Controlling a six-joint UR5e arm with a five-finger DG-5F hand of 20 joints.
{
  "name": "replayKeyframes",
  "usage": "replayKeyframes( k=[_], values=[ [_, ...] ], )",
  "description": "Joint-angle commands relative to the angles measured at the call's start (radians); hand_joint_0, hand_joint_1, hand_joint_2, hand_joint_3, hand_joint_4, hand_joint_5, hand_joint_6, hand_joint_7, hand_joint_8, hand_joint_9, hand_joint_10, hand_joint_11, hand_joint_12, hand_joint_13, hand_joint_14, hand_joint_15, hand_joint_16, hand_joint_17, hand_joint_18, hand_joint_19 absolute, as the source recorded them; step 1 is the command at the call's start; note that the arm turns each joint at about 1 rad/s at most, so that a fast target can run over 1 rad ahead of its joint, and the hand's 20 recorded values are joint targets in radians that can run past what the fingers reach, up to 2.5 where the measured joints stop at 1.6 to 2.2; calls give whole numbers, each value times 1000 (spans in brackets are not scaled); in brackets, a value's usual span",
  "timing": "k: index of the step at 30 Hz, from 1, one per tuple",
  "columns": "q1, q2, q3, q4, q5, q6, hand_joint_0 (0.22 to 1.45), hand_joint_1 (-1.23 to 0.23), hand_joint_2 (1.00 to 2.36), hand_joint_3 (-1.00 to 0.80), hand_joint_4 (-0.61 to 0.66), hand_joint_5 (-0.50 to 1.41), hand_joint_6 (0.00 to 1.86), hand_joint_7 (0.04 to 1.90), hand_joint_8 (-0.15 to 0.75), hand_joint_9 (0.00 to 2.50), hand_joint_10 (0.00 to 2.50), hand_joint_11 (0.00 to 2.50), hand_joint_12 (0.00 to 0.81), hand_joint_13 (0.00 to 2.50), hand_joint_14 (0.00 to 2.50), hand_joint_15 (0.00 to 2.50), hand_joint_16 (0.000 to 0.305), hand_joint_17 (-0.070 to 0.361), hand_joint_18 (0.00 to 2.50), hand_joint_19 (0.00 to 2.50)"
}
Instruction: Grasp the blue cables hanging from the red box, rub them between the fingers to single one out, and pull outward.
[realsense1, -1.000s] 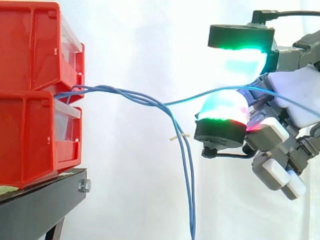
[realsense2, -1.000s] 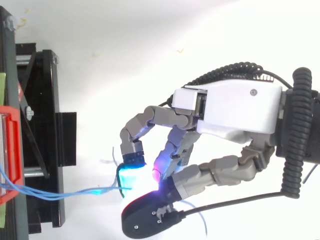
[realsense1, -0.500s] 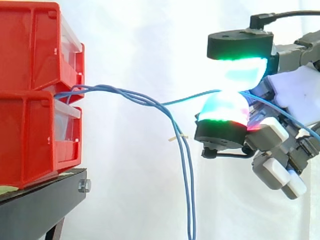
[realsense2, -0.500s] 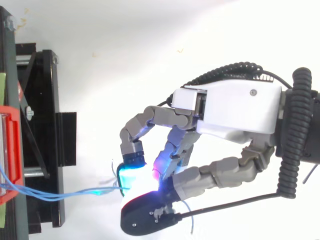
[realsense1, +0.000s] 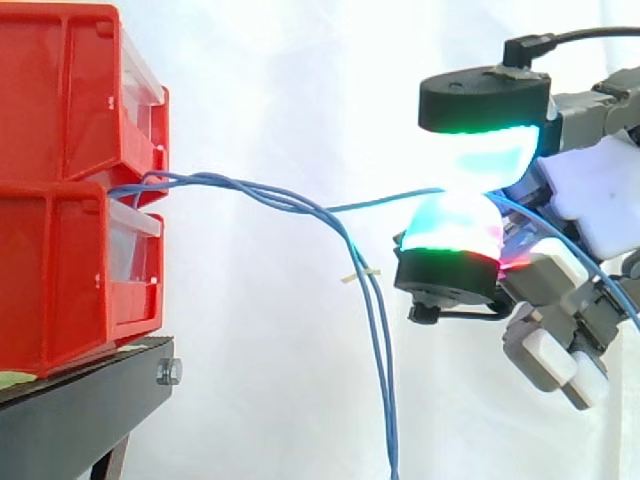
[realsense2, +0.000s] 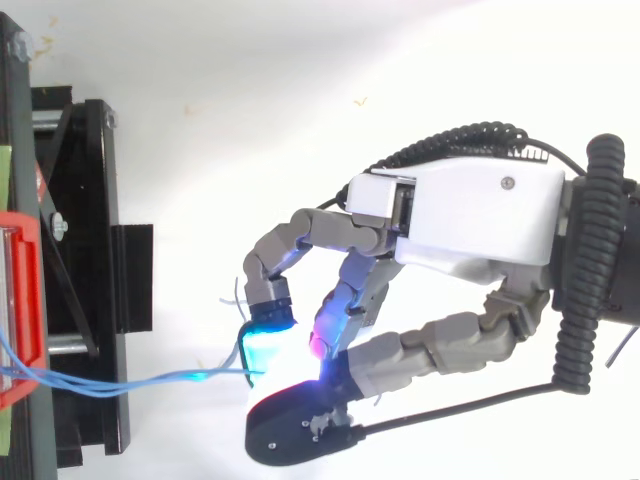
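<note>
side view: one blue cable (realsense1: 385, 202) runs from the red box (realsense1: 60, 100) to the hand (realsense1: 600, 200)
hand: pinches it between two glowing pads (realsense1: 487, 158)
other cables (realsense1: 377, 340): droop free below
pull: judged next; firm pinch, draw straight away from the box

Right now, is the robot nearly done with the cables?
About halfway. Done: the hand pinches one cable, singled out, while the other cables hang loose. Left: pulling outward, since the pinched cable still runs from the red box.
</note>
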Motion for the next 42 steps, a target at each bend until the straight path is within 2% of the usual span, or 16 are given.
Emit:
replayKeyframes(
  k=[1, 4, 6, 7, 8, 9, 11, 12, 13, 16, 23, 34, 42],
  values=[
    [0, 0, -2, -19, 2, -3, 591, -854, 1010, 2, -42, -59, 894, 1232, 220, 1207, 20, 615, 376, 913, 23, 620, 51, 115, 835, 498],
    [0, 0, -15, -25, 10, -6, 589, -851, 1008, 3, -32, -57, 892, 1239, 226, 1215, 18, 612, 379, 918, 24, 626, 52, 118, 842, 504],
    [2, 0, -36, -22, 14, -6, 587, -845, 1006, 8, -27, -55, 890, 1256, 237, 1219, 16, 613, 386, 926, 23, 640, 53, 119, 845, 511],
    [2, 0, -64, -21, 11, -5, 587, -845, 1006, 10, -26, -55, 890, 1256, 239, 1219, 19, 612, 389, 932, 23, 647, 53, 119, 845, 512],
    [5, 0, -102, -1, 7, 0, 587, -842, 1005, 7, -23, -54, 890, 1252, 253, 1231, 17, 626, 394, 942, 22, 650, 54, 121, 850, 509],
    [5, 0, -110, 15, 7, 0, 589, -843, 1004, -1, -21, -54, 891, 1248, 253, 1232, 19, 621, 392, 943, 23, 662, 54, 121, 850, 509],
    [5, 0, -139, 90, 5, 1, 588, -839, 1004, 2, -21, -53, 891, 1245, 251, 1232, 19, 628, 397, 946, 24, 672, 54, 121, 850, 516],
    [5, 0, -139, 90, 5, 1, 586, -834, 1004, 7, -22, -53, 892, 1243, 259, 1233, 19, 625, 401, 948, 24, 681, 54, 122, 851, 507],
    [5, 0, -150, 128, -1, 1, 585, -831, 1003, 7, -18, -53, 892, 1238, 260, 1234, 18, 632, 403, 953, 23, 676, 55, 123, 848, 507],
    [5, 0, -179, 188, -13, 1, 585, -829, 1002, 5, -23, -52, 892, 1238, 259, 1236, 17, 635, 406, 955, 23, 682, 55, 123, 844, 506],
    [5, 0, -183, 214, -10, -3, 584, -818, 1001, -4, -27, -54, 895, 1231, 278, 1220, 18, 633, 413, 945, 23, 685, 55, 124, 821, 505],
    [6, -2, -185, 309, -10, -12, 581, -803, 1001, -11, -28, -57, 898, 1208, 279, 1208, 18, 633, 416, 935, 22, 694, 55, 123, 796, 511],
    [6, -2, -186, 342, -10, -12, 578, -796, 1001, -18, -23, -58, 898, 1203, 283, 1209, 18, 636, 416, 935, 23, 700, 55, 124, 790, 520]
  ],
)
